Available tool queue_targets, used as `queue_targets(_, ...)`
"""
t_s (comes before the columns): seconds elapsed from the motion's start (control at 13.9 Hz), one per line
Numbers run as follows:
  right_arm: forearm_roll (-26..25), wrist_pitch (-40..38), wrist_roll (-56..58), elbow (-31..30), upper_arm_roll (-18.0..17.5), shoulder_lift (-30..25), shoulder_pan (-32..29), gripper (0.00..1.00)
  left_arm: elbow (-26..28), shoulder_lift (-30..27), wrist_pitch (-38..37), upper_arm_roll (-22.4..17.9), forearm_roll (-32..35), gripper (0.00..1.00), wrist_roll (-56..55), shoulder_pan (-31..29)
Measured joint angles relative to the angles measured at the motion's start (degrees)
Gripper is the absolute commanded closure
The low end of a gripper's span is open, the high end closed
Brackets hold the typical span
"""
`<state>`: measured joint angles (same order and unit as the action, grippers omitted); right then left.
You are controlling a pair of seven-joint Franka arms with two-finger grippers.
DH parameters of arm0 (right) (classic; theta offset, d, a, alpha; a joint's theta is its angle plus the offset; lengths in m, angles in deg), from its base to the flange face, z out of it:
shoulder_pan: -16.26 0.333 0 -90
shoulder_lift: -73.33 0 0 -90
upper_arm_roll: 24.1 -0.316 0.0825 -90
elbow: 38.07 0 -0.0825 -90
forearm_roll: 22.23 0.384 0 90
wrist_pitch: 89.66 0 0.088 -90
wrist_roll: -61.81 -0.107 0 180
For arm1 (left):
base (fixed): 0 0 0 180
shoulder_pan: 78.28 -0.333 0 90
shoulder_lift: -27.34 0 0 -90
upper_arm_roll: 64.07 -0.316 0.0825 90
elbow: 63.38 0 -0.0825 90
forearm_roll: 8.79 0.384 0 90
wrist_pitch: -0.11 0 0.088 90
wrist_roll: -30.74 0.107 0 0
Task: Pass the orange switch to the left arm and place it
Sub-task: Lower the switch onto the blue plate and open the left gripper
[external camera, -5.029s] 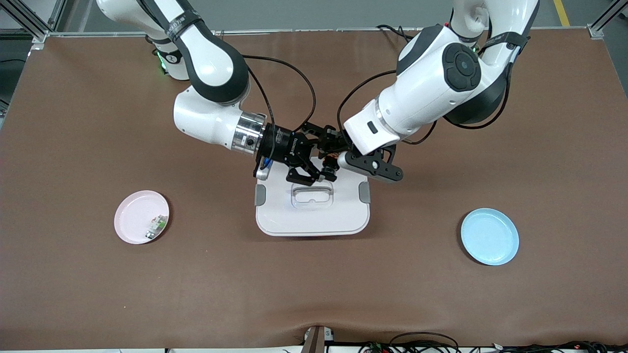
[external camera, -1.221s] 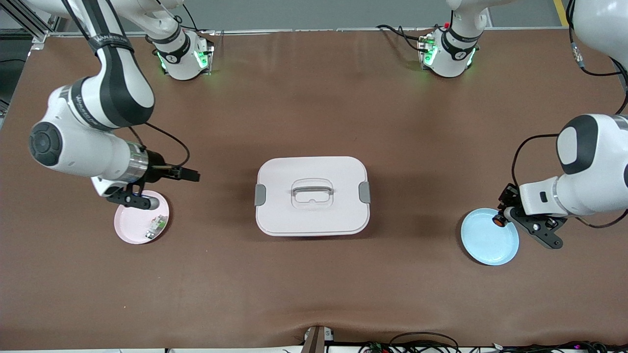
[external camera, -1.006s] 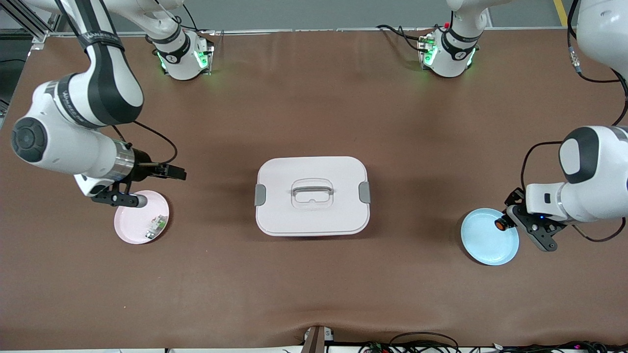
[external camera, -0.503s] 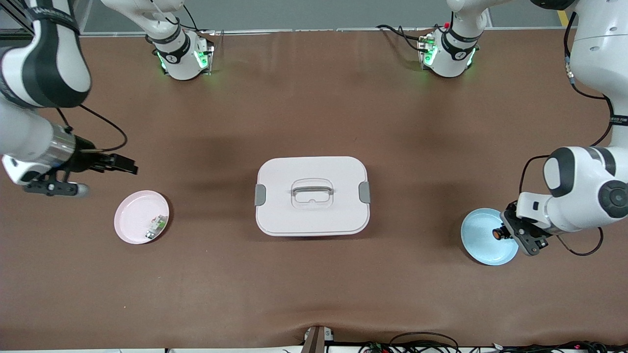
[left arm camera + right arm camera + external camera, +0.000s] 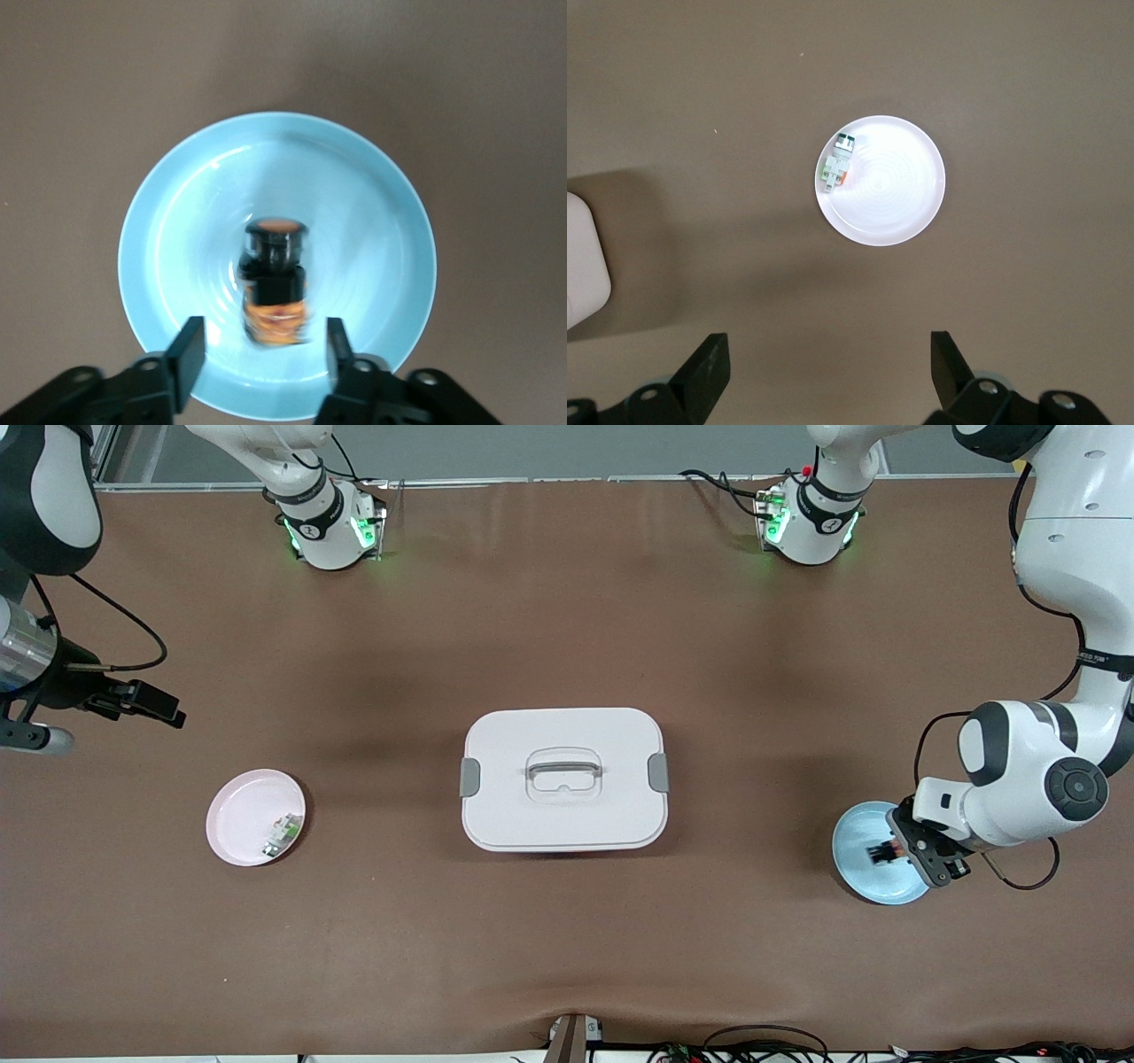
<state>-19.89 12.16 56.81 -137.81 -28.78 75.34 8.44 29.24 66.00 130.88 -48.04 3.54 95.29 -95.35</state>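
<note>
The orange switch (image 5: 275, 283), black with an orange end, is free of the fingers in the light-blue plate (image 5: 372, 212), blurred. In the front view the switch (image 5: 880, 853) shows on that plate (image 5: 864, 877). My left gripper (image 5: 263, 341) is open just above it, one finger on each side, not touching; it also shows in the front view (image 5: 902, 850). My right gripper (image 5: 146, 707) is open and empty, up in the air at the right arm's end of the table; its fingers (image 5: 709, 363) frame bare table. The white box (image 5: 563, 778) stands at the table's middle.
A pink plate (image 5: 239, 828) holding a small white-and-green component (image 5: 282, 834) lies toward the right arm's end; it also shows in the right wrist view (image 5: 895, 190). A corner of the box (image 5: 585, 257) shows there too. Both arm bases stand along the table's back edge.
My left gripper came down over the light-blue plate and opened, letting the switch go onto it. My right arm moved from over the white box toward the table's end.
</note>
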Motion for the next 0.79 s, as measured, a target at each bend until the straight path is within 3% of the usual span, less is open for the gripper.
queue_targets(0.5,-0.02,-6.66,-0.04,1.59,-0.09,-4.38,0.00,0.00,-0.47,-1.37,0.23,0.51,0.00,0.00,0.98,-0.28)
queue_targets(0.79,-0.02,-6.12,-0.05,-6.05,-0.15,-12.36,0.00,0.00,-3.19,-5.09,-6.70,0.68,-1.06,0.00,0.54,-0.27)
